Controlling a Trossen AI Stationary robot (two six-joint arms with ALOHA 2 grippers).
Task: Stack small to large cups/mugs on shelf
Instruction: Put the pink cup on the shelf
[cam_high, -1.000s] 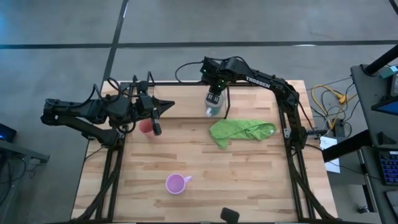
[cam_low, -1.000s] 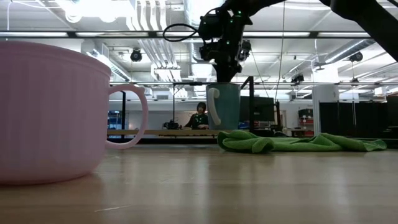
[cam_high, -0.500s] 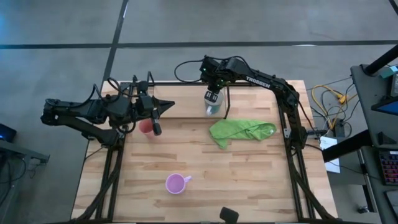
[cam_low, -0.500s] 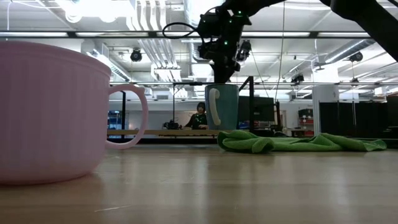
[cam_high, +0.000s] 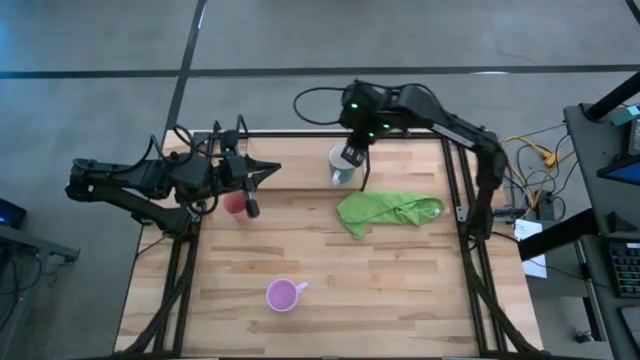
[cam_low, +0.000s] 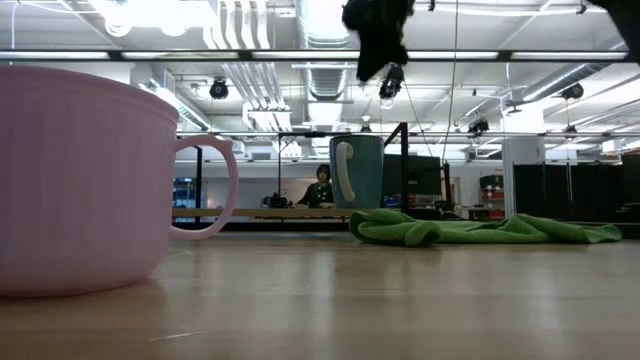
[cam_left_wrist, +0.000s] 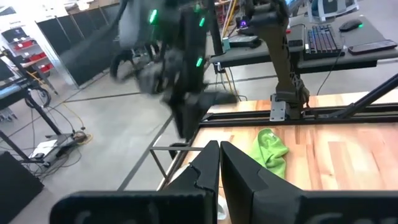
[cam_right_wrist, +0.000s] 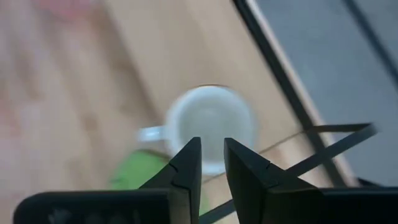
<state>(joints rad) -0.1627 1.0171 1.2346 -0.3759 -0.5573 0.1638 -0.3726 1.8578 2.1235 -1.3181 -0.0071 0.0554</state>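
- High view shows the table with a green cloth near its right rear.
- Grey-white mug stands empty at the rear edge, just beside the cloth.
- Purple mug sits empty near the front; red cup at left.
- Right gripper hangs above the grey-white mug, jaws narrowly parted, holding nothing.
- Left gripper waits beside the red cup, jaws pressed together.

Left gripper fingers nearly shut, nothing held. Green cloth on tabletop ahead. Right arm blurred above.
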